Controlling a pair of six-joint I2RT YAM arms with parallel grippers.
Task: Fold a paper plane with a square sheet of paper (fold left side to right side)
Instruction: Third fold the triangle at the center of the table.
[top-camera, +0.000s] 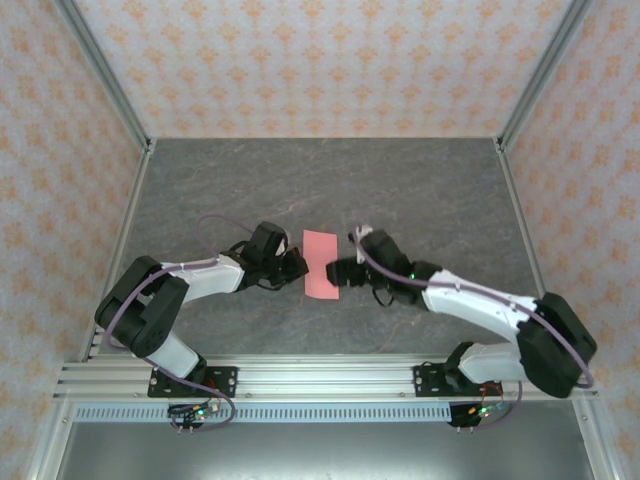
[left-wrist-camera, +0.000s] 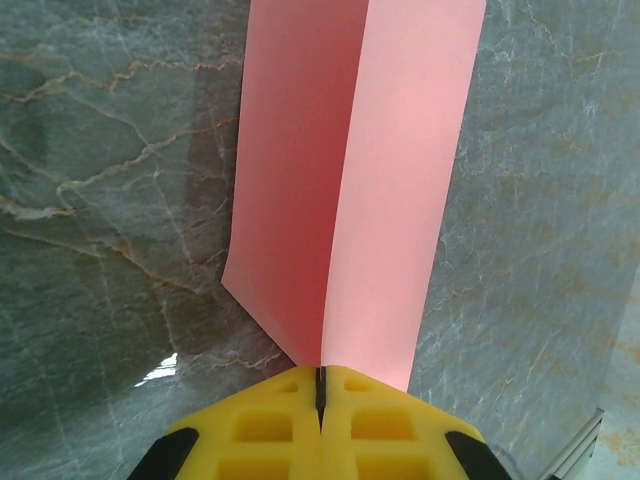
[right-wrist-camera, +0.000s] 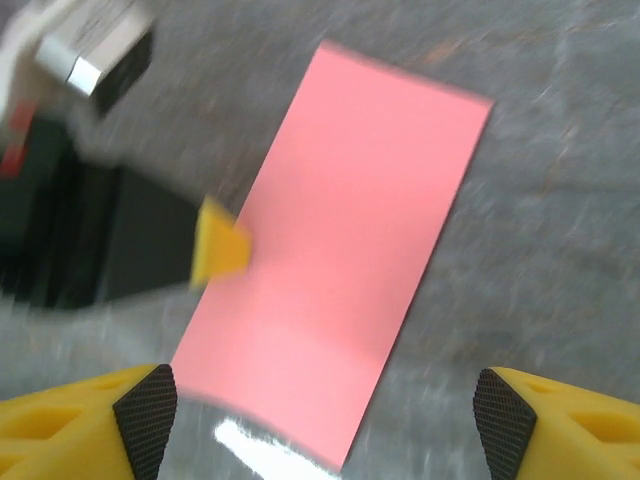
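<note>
Left gripper (left-wrist-camera: 321, 388) is clamped shut on the left edge of the pink square sheet of paper (top-camera: 320, 264), now a folded rectangle, long axis parallel to that pinched edge. Right gripper (right-wrist-camera: 325, 418) hangs wide open just off the sheet's right edge, not touching, so left is nearer. Pinch point hidden under yellow fingers (left-wrist-camera: 270, 428); right wrist view blurred.

worktop (top-camera: 420, 190): grey, marbled | lying on it: 1 pink-red square sheet of paper (top-camera: 320, 264), folded, near centre
</note>
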